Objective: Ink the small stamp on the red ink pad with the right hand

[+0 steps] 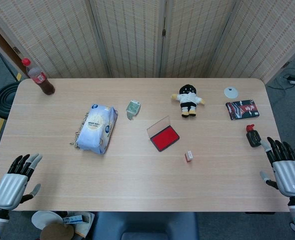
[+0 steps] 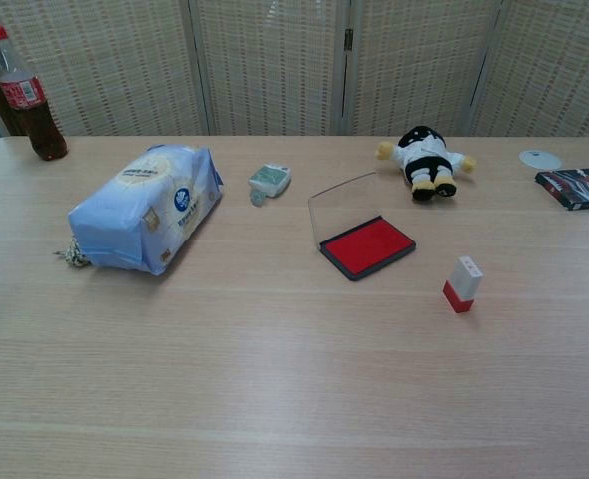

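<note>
1. Red ink shows in the open ink pad (image 1: 164, 138) near the middle of the light wooden table (image 1: 137, 185), its clear lid standing up behind it.
2. My target, the small stamp (image 1: 188, 156), stands upright just in front of the pad and a little to my right, apart from it. In the chest view it is a white block with a red base.
3. My right hand (image 1: 285, 167) hovers at the table's right edge, well apart from the stamp. Its fingers are spread and straight, holding nothing.
4. My left hand (image 1: 15, 182) hovers at the left near corner, fingers likewise apart and empty. The chest view shows neither hand.
5. Other things on the table: a pale blue tissue pack (image 1: 96, 128) to the left, a cola bottle (image 1: 39, 77) at the far left corner, a small green packet (image 1: 133, 107), a plush doll (image 1: 187, 99), a white disc (image 1: 231, 92), a dark booklet (image 1: 242, 109) and a small dark bottle with a red cap (image 1: 252, 135) just ahead of my right fingers.
6. I judge the task has not begun: the stamp is untouched.
7. Next, my right hand would need to reach left across the table, past the dark bottle, and pinch the stamp by its upper white part, keeping it upright so the base can press down onto the red pad.
</note>
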Robot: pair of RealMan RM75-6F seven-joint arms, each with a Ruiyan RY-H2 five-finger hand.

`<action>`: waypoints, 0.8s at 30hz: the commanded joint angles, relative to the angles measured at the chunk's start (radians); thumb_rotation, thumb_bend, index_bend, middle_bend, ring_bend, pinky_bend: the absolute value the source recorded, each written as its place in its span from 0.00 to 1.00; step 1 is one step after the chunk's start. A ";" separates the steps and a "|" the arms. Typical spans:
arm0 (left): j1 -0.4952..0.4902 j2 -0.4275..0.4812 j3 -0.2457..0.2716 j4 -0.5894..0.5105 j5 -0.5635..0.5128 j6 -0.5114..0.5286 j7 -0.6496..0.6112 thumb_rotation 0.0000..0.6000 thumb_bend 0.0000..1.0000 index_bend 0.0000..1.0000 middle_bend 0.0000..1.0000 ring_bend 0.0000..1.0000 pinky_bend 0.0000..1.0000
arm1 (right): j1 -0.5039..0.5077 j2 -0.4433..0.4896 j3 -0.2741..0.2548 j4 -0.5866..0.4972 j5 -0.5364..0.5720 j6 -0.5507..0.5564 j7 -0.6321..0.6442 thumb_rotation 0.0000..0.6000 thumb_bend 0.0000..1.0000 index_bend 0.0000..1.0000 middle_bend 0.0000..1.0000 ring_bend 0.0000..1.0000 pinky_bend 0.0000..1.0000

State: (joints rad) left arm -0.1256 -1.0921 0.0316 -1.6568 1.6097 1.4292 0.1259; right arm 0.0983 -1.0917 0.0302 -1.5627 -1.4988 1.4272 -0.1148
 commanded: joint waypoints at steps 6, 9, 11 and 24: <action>0.010 0.002 0.000 -0.003 -0.002 0.018 0.010 1.00 0.34 0.00 0.00 0.00 0.03 | 0.019 -0.012 -0.003 0.005 0.003 -0.042 0.000 1.00 0.24 0.01 0.00 0.00 0.00; 0.012 0.002 0.001 0.001 -0.008 0.016 0.011 1.00 0.34 0.00 0.00 0.00 0.03 | 0.037 -0.024 -0.003 0.015 -0.016 -0.059 0.029 1.00 0.24 0.01 0.00 0.00 0.00; 0.015 0.003 0.001 0.000 -0.014 0.017 0.009 1.00 0.34 0.00 0.00 0.00 0.03 | 0.053 -0.052 -0.004 0.050 -0.058 -0.051 0.074 1.00 0.24 0.01 0.00 0.00 0.00; 0.021 0.008 0.004 -0.006 -0.003 0.029 -0.006 1.00 0.34 0.00 0.00 0.00 0.03 | 0.227 -0.136 -0.005 0.117 -0.212 -0.172 0.135 1.00 0.22 0.07 0.00 0.00 0.00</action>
State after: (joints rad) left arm -0.1036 -1.0837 0.0364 -1.6630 1.6092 1.4602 0.1199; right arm 0.2791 -1.2248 0.0166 -1.4446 -1.6884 1.2966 0.0133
